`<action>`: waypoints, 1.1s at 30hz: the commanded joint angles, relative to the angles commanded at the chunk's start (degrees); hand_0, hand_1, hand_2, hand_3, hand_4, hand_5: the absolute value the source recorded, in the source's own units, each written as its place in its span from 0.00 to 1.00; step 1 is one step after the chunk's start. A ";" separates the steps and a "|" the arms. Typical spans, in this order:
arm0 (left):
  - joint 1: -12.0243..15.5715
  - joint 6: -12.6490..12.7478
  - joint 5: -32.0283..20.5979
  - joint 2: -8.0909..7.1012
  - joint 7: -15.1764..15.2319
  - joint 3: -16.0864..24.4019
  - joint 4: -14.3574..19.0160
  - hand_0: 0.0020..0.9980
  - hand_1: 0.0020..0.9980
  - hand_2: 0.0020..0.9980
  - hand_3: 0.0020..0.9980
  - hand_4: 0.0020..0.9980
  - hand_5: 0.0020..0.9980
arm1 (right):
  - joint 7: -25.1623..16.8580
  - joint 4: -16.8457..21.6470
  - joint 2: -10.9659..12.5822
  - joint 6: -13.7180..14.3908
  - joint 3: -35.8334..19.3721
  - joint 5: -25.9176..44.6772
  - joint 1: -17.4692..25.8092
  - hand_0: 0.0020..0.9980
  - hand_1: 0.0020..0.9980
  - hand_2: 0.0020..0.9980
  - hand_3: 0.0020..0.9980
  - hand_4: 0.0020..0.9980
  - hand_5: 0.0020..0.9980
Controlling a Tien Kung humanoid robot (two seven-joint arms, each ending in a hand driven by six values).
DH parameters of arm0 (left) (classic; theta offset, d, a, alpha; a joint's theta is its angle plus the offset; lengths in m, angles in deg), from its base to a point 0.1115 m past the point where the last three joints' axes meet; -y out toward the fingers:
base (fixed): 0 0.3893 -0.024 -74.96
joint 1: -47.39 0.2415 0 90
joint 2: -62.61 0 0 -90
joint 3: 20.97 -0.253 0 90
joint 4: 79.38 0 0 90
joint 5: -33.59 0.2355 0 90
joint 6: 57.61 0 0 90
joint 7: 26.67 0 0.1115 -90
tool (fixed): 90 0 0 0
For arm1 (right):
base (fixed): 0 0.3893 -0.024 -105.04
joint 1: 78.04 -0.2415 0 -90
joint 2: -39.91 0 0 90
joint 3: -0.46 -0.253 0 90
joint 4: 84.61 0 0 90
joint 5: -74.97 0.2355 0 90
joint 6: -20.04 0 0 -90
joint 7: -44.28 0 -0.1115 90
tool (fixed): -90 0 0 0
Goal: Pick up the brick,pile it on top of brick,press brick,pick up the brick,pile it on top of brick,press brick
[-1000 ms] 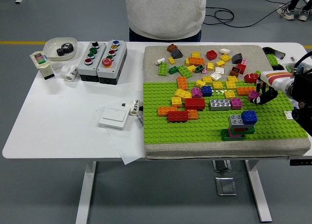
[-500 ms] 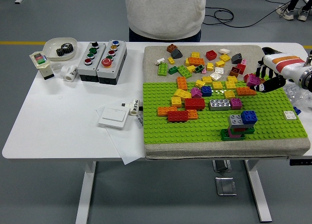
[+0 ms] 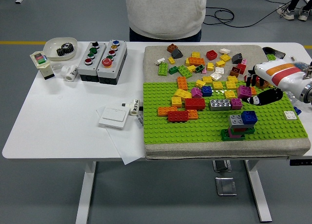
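Grey floor with cables lies behind a white table point(image 3: 58, 121), where a person point(image 3: 165, 13) stands at the far edge.
Right hand point(image 3: 258, 85) holds a magenta brick point(image 3: 244, 91) over the green baseplate point(image 3: 195, 129); stacked bricks point(image 3: 240, 125) sit near its front edge; no writing is legible.

Right hand moves left, magenta brick goes with it

The right hand point(image 3: 258, 85) was at the baseplate's right edge one second ago, then higher near the mat's far right corner — now it reaches further left over the loose bricks. The magenta brick point(image 3: 244, 91) at its fingertips has shifted left as well — from beside the plate's right part to just by the orange brick point(image 3: 245, 91).
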 joint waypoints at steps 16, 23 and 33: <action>0.08 -0.01 0.45 -0.04 -0.19 0.12 -0.02 0.58 0.72 0.69 0.55 0.56 0.61 | -0.24 5.40 1.50 0.95 2.19 -3.21 2.16 0.74 0.42 0.48 0.48 0.80 0.35; 0.18 0.05 0.76 -0.05 -0.34 0.26 -0.04 0.58 0.72 0.69 0.55 0.56 0.61 | -0.40 5.96 1.44 1.39 2.95 -3.99 2.49 0.76 0.42 0.48 0.48 0.80 0.36; 0.30 0.12 1.37 -0.09 -0.54 0.53 -0.03 0.58 0.72 0.69 0.55 0.56 0.61 | -0.20 5.76 1.09 1.49 2.38 -4.44 2.89 0.81 0.47 0.50 0.48 0.81 0.37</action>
